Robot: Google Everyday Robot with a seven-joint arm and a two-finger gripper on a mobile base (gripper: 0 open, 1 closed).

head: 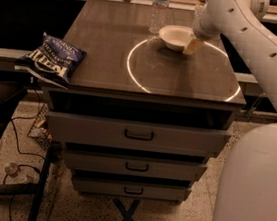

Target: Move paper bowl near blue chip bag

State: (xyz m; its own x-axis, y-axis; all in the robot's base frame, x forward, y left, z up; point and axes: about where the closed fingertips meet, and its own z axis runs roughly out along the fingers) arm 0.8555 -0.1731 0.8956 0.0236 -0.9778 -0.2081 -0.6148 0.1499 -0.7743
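Note:
The paper bowl [173,37] is off-white and sits upright at the back of the dark cabinet top [106,43], right of centre. My gripper [193,45] hangs from the white arm and is at the bowl's right rim, touching or nearly touching it. The blue chip bag [51,59] is dark navy with white lettering. It lies at the cabinet's front left corner, partly overhanging the edge, far from the bowl.
A clear plastic water bottle [160,8] stands just behind and left of the bowl. A bright white ring [133,71] marks the right half of the top. Three drawers [138,133] sit below. My white body [255,187] fills the lower right.

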